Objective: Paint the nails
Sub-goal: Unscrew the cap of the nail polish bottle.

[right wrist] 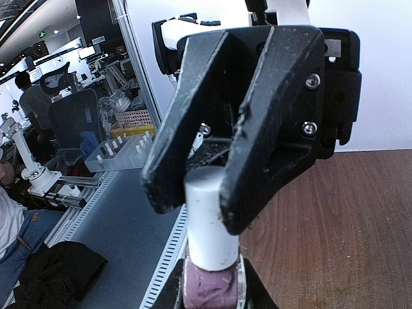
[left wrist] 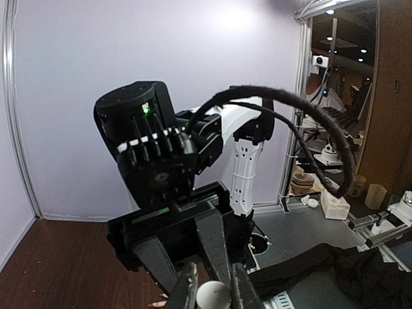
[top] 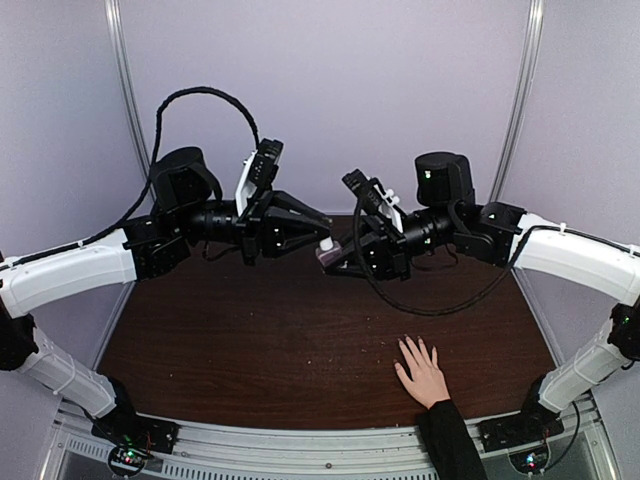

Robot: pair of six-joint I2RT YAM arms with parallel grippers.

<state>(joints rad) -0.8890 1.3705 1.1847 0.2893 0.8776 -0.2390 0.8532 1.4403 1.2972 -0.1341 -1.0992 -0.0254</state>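
Note:
A small clear bottle of purple polish (right wrist: pixel 209 291) with a white cap (right wrist: pixel 207 219) is held in the air between both arms, above the far middle of the table. My right gripper (right wrist: pixel 210 297) is shut on the bottle's body. My left gripper (left wrist: pixel 212 291) is shut on the cap (left wrist: pixel 213 298). In the top view the left gripper (top: pixel 322 240) and the right gripper (top: pixel 335 262) meet at the bottle (top: pixel 328 256). A light-skinned hand (top: pixel 423 372) with a black sleeve lies flat, fingers spread, near the table's front right. Its nails are too small to make out.
The dark wooden table (top: pixel 250 330) has pale walls behind and at the sides. A black cable (top: pixel 430 308) hangs from the right arm over the table behind the hand. A metal rail (top: pixel 300 450) runs along the near edge.

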